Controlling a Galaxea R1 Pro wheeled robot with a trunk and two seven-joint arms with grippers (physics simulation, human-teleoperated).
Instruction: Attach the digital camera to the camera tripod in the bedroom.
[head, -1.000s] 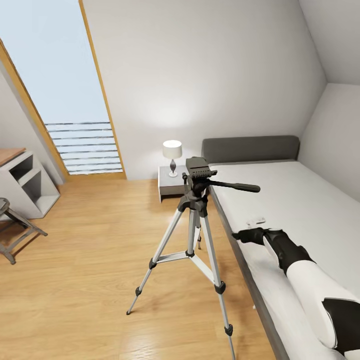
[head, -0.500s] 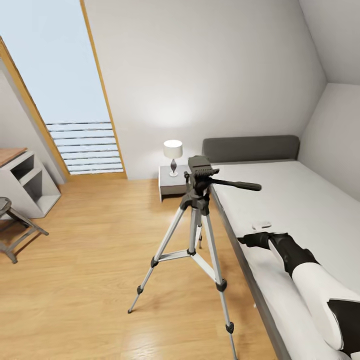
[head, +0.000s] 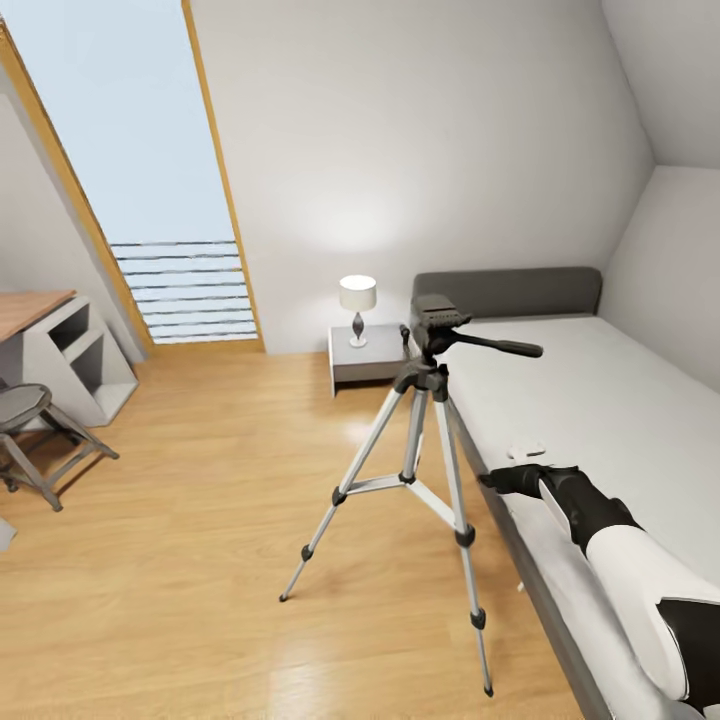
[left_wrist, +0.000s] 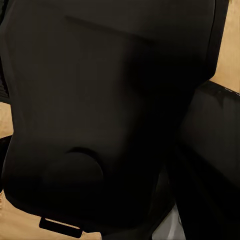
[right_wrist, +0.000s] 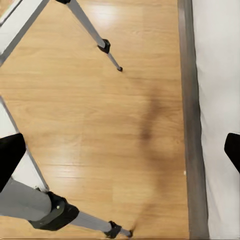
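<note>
While the camera tripod (head: 418, 455) is stood on the wood floor (head: 180, 520) just beside the bed (head: 600, 420), the right gripper (head: 500, 480) is held over the bed's edge; its jaw state cannot be told.

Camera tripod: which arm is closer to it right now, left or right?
Right. The right gripper reaches over the bed edge, just beside the camera tripod. The left wrist view shows dark robot bodywork close up, so that arm seems tucked back.
</note>
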